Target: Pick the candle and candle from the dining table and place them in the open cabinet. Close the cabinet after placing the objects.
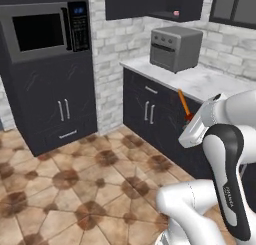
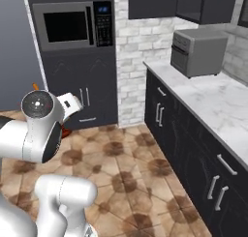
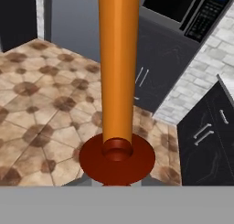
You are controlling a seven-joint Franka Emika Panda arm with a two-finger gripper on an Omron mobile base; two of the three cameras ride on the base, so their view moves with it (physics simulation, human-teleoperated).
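Orange wax: 1 candle [image 3: 118, 67] on its dark red holder is clamped in the closed gripper [image 1: 189, 120], carried beside the marble counter [image 1: 200, 81]. Its long taper may strike the toaster oven [image 1: 175, 49] or the cabinet [image 1: 170, 1] above the counter during the lift.

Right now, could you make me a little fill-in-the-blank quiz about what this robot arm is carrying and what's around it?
1. The gripper holds a tall candle coloured ____.
2. The candle stands in a round dark red ____.
3. The grey toaster oven sits on a white marble ____.
4. Built into the dark tall unit is a ____ with a keypad.

Missing words: orange; holder; counter; microwave
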